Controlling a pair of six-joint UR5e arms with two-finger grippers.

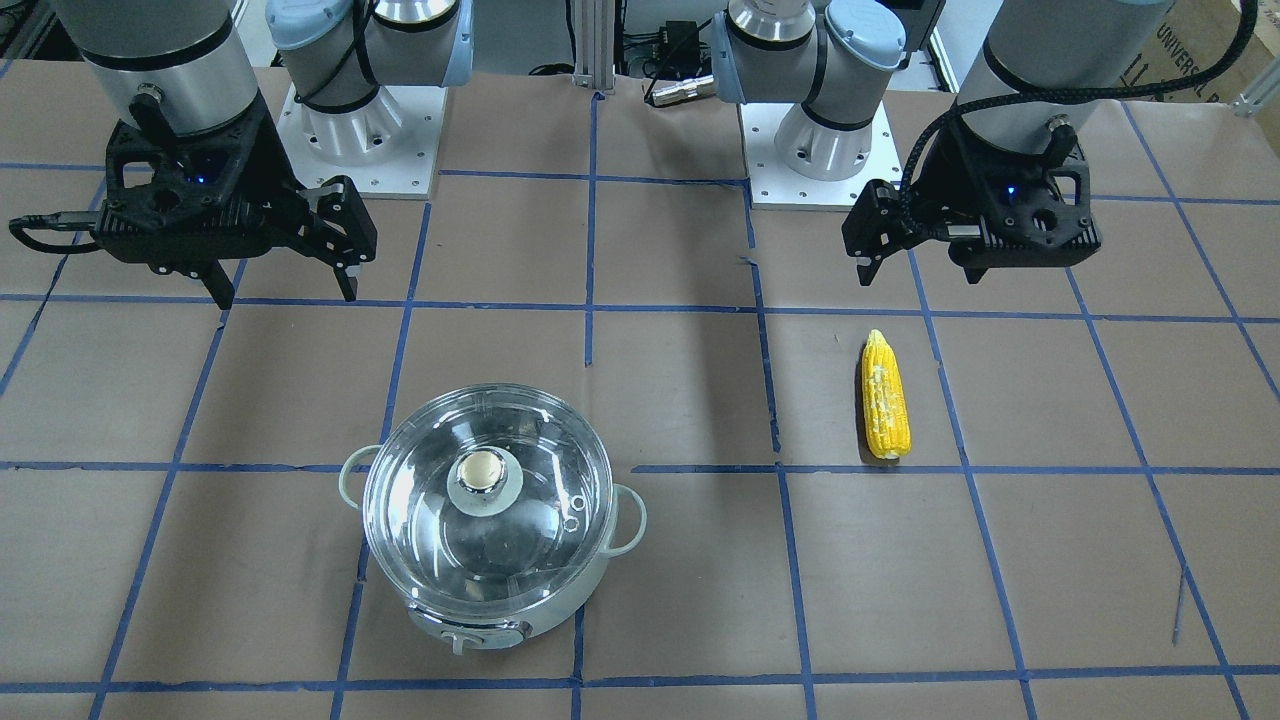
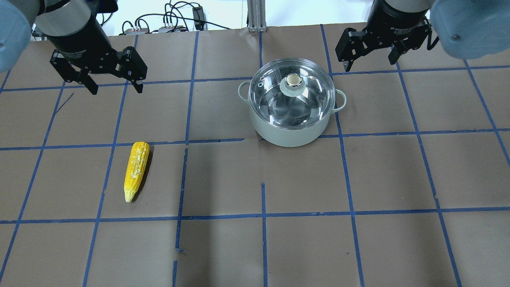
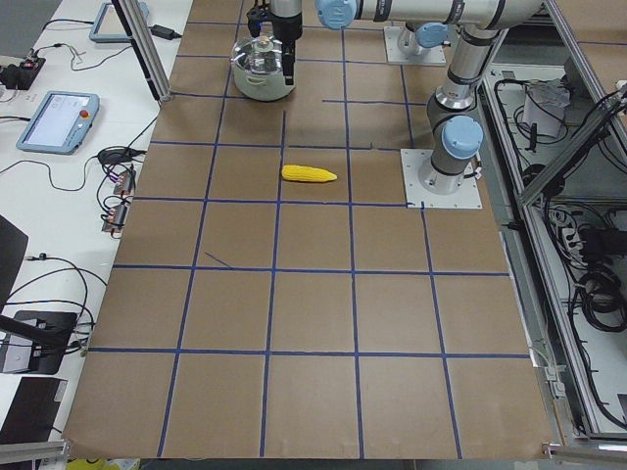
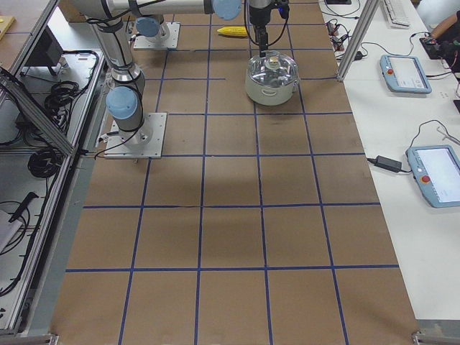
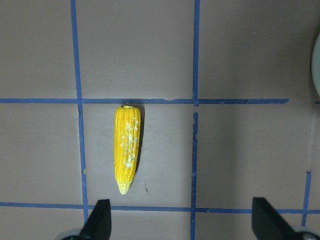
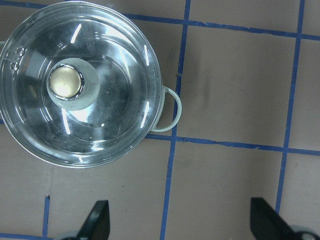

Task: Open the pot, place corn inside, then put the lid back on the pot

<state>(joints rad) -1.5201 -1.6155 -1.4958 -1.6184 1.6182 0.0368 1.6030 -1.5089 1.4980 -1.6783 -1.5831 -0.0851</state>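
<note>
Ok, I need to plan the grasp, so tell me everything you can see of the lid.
The lid is a round disc of what looks like clear glass, with a mint-white base at its centre, a beige knob on that, and small holes near the rim. It sits level on the pot, covering its mouth. Only the pot touches it.

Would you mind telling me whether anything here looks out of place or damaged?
Nothing stands out. The round clear glass lid sits squarely on the mint-white pot, the yellow corn cob lies flat on the brown table, and the left claw and right claw hang open.
</note>
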